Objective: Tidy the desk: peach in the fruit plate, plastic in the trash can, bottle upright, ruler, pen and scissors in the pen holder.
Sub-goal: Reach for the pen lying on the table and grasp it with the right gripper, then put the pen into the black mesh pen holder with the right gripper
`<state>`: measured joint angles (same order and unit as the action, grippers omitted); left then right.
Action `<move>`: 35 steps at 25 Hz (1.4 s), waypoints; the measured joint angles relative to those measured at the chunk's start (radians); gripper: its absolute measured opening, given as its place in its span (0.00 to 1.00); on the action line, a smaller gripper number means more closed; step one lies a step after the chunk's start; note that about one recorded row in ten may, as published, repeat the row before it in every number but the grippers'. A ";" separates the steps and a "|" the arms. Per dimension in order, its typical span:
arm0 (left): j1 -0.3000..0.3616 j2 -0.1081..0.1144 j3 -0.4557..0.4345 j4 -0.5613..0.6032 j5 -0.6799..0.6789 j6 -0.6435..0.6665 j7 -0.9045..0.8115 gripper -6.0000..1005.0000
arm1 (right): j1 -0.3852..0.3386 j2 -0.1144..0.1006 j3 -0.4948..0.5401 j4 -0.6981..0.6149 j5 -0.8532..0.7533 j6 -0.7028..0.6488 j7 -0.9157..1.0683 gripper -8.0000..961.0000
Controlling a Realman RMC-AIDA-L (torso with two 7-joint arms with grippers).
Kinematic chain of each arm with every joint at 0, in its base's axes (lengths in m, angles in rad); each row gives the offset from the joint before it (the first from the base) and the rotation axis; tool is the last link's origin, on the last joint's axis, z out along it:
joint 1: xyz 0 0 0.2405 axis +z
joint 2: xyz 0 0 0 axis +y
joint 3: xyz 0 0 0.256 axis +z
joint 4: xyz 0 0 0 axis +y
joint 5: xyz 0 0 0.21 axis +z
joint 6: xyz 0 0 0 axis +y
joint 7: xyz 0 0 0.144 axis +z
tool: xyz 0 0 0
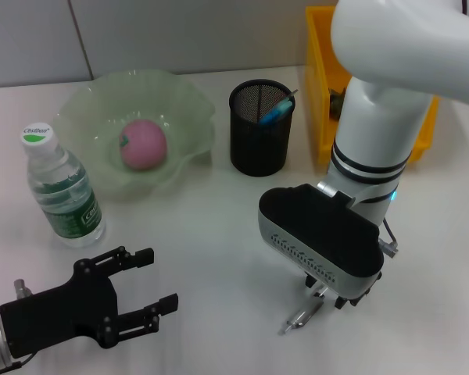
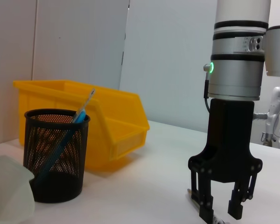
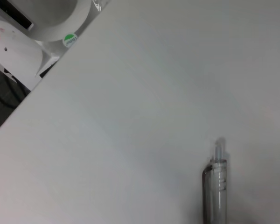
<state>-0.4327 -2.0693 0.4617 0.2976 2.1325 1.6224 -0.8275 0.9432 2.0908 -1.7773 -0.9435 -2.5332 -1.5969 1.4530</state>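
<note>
A silver-and-clear pen (image 1: 301, 319) (image 3: 214, 186) lies on the white desk (image 1: 219, 234). My right gripper (image 1: 328, 295) (image 2: 221, 210) points straight down just over the pen's far end, open. My left gripper (image 1: 160, 277) rests open at the near left. The pink peach (image 1: 144, 144) sits in the pale-green fruit plate (image 1: 86, 105). The bottle (image 1: 62, 191) stands upright to the left. The black mesh pen holder (image 1: 260, 127) (image 2: 56, 154) holds the light-blue scissors (image 1: 275, 110) (image 2: 79, 116) and the tip of the clear ruler (image 2: 89, 97). The plastic is out of view.
The yellow trash can (image 1: 322, 86) (image 2: 84, 116) stands behind the right arm, with something dark inside that I cannot identify. The right arm's white body hides part of the trash can. Bare desk lies between the two grippers.
</note>
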 joint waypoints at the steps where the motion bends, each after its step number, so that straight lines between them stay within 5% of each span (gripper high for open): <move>1: -0.001 0.000 0.000 0.000 0.000 0.000 0.000 0.78 | -0.001 0.000 0.000 0.000 0.000 0.005 0.000 0.53; 11: -0.006 0.001 0.000 0.003 -0.010 0.001 -0.006 0.78 | -0.006 0.000 -0.001 0.008 0.000 0.018 0.000 0.41; 26: -0.008 0.001 0.000 0.014 -0.011 0.015 -0.014 0.78 | -0.009 0.000 -0.017 0.021 0.004 0.045 0.001 0.41; 35: 0.000 0.003 0.000 0.015 -0.028 0.023 -0.014 0.78 | -0.020 0.000 -0.022 0.018 0.009 0.075 0.000 0.22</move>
<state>-0.4327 -2.0666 0.4617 0.3125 2.1046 1.6458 -0.8418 0.9228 2.0907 -1.7990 -0.9253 -2.5239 -1.5223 1.4534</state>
